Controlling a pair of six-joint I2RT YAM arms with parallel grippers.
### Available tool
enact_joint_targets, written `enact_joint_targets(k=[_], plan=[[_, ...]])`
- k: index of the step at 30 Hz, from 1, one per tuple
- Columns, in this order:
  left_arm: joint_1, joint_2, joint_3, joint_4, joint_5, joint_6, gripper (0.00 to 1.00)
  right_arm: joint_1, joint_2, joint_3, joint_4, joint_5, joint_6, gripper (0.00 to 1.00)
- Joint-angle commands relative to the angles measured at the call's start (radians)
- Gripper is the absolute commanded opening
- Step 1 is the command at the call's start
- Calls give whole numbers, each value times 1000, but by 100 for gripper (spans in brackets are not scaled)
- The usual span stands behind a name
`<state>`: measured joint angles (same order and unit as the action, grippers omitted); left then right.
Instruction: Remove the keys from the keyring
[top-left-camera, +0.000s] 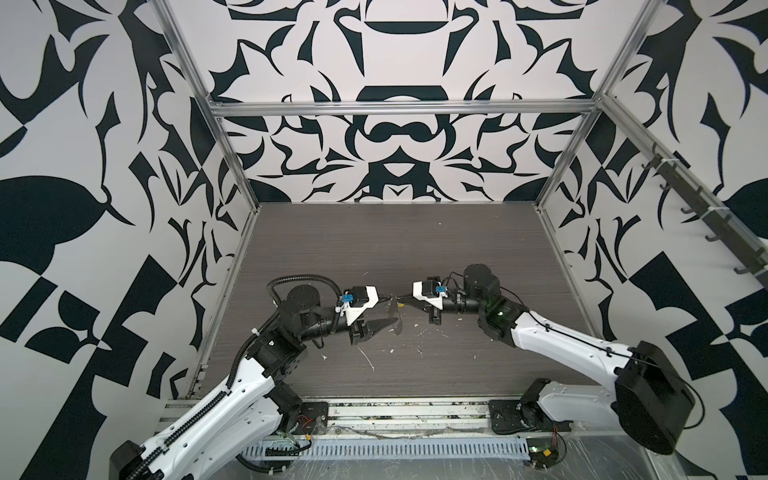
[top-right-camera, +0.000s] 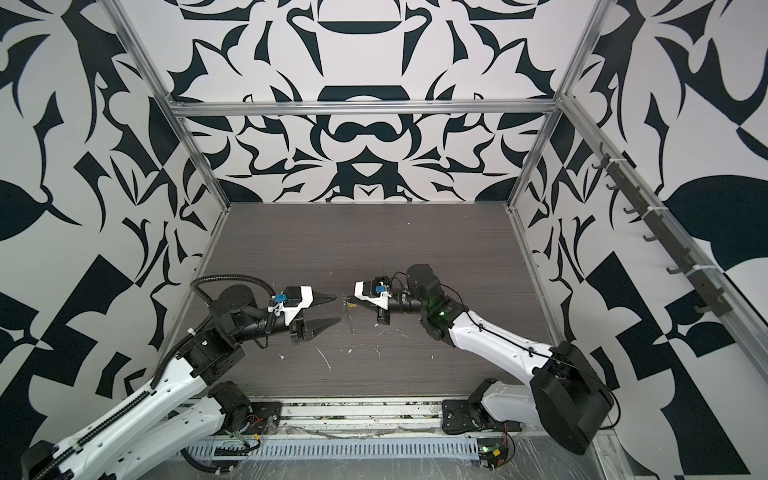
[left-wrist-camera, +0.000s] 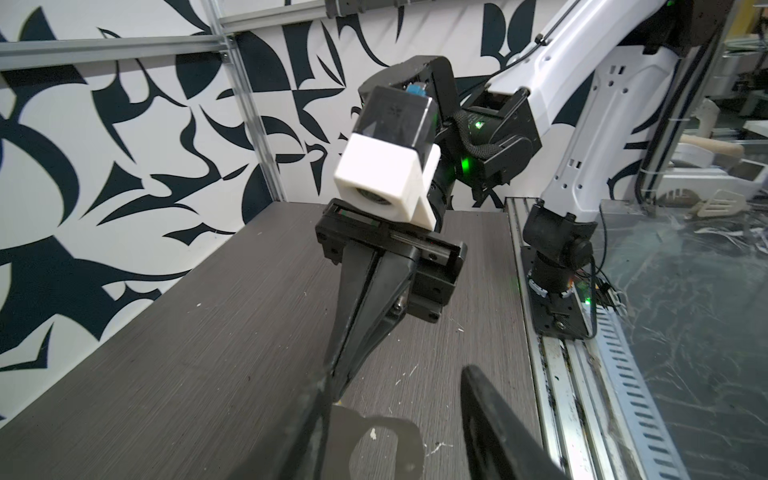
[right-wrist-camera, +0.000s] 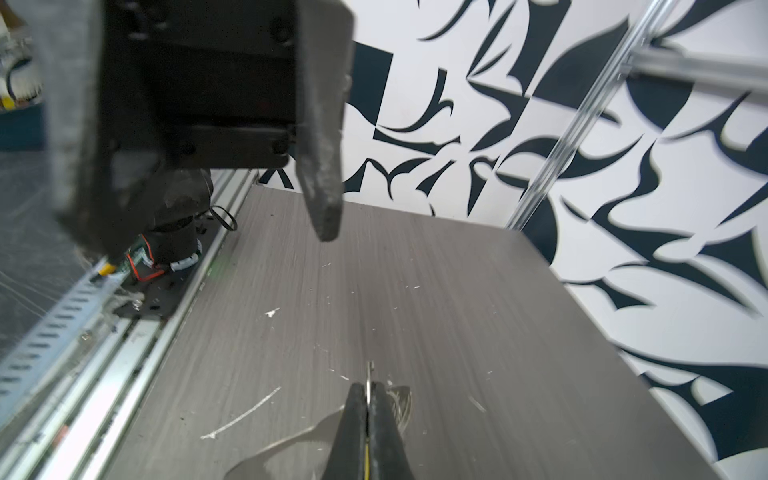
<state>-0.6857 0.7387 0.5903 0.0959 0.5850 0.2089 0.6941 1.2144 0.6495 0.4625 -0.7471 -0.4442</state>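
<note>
My right gripper (right-wrist-camera: 369, 392) is shut on the keys. The silver key (right-wrist-camera: 369, 374) pokes out past its tips and the yellow tag (right-wrist-camera: 366, 457) shows as a thin strip between its fingers. A speck of the yellow tag (top-left-camera: 401, 304) also shows in a top view. The keyring hangs below the right gripper (top-left-camera: 400, 298) as silver rings (right-wrist-camera: 401, 405) and a dark grey strap loop (left-wrist-camera: 382, 440). My left gripper (top-left-camera: 392, 308) is open, tip to tip with the right gripper. The strap loop (top-left-camera: 395, 320) hangs between its fingers (left-wrist-camera: 490, 415).
White scraps (top-left-camera: 368, 359) are scattered over the dark wood table (top-left-camera: 374, 245). A metal rail (top-left-camera: 395, 415) with both arm bases runs along the front edge. Patterned walls on an aluminium frame (top-left-camera: 232, 166) close in the left, right and back sides.
</note>
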Motion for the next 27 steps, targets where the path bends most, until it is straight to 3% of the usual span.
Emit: enact_joint_targets(k=[1,7,14,27], plan=[[34,18,34,-45,98,63,53,-4,-47,-11,125,-3,-97,0],[120,105,79,2,215,59,50,-11,-26,-15,247,-18,-6,0],[206,232,136,46,349,55,46,-14,-7,8,257,-23,-2,0],[223,329,149,97,404,69,37,-25,40,56,321,-55,77,0]])
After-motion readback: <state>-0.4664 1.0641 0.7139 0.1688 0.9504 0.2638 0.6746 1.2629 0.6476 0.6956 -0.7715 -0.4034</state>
